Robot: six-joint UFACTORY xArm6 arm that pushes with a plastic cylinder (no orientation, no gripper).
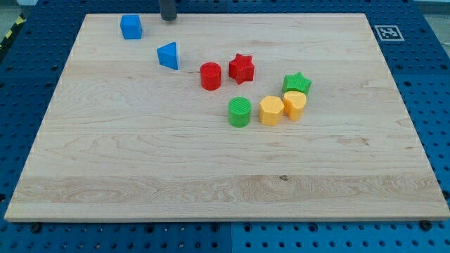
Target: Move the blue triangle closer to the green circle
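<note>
The blue triangle [168,55] lies on the wooden board [140,161] in the upper left part of the view. The green circle [240,112] stands near the board's middle, below and to the right of the triangle, with a clear gap between them. My tip [169,19] is at the view's top edge, above the blue triangle and a little apart from it. Only the rod's lower end shows.
A blue cube [131,27] sits left of my tip. A red cylinder [210,76] and a red star [241,68] lie between the triangle and the circle. A yellow hexagon [271,110], a yellow block [294,105] and a green star [297,83] cluster right of the green circle.
</note>
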